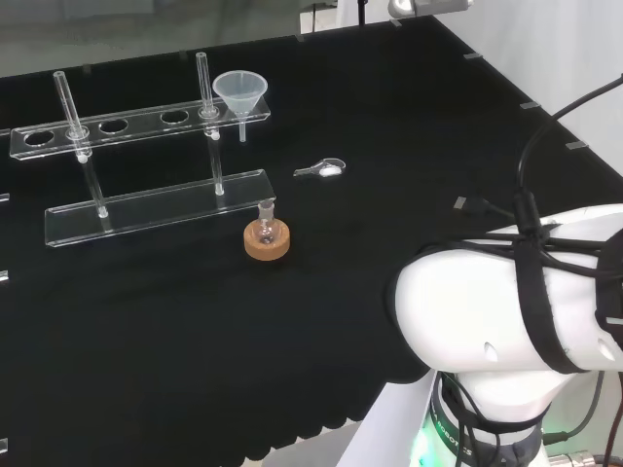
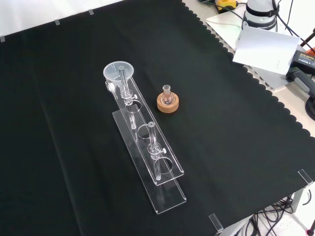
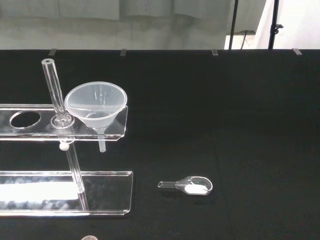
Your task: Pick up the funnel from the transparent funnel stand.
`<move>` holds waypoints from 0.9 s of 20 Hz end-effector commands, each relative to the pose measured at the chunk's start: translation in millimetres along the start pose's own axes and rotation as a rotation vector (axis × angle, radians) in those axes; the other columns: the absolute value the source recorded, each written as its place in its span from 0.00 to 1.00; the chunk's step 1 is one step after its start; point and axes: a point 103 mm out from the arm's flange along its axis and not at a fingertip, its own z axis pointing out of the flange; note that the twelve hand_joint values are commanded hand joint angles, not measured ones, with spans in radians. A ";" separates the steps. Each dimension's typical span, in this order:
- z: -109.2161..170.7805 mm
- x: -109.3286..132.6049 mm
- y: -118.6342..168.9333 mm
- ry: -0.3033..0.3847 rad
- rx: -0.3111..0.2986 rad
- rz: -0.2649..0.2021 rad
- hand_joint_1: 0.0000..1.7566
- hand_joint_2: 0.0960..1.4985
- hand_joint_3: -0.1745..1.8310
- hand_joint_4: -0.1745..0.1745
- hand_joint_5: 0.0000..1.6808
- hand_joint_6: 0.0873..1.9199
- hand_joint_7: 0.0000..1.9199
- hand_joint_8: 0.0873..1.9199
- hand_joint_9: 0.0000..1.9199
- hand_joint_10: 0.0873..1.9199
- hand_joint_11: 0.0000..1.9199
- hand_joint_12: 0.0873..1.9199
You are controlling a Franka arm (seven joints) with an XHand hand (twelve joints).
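A clear plastic funnel point(image 1: 239, 92) sits upright in the end hole of the transparent funnel stand point(image 1: 127, 125), at the stand's right end in the head view, its stem hanging below the top plate. In the front view the funnel point(image 2: 118, 72) is at the far end of the stand point(image 2: 170, 189). The wrist view looks at the funnel point(image 3: 96, 105) from some way off, with the stand's top plate point(image 3: 30, 131) beside it. Nothing touches the funnel.
Two upright rods point(image 1: 206, 83) hold the stand's holed top plate above its base. A small flask on a cork ring point(image 1: 267, 238) stands in front of the stand. A small clear scoop with white powder point(image 1: 324, 169) lies to the right. The arm's white link point(image 1: 516, 302) is at lower right.
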 end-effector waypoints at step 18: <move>18.0 7.7 18.2 -0.020 0.023 0.045 0.00 0.75 0.32 0.55 0.08 0.00 0.00 0.05 0.02 0.27 0.00 0.64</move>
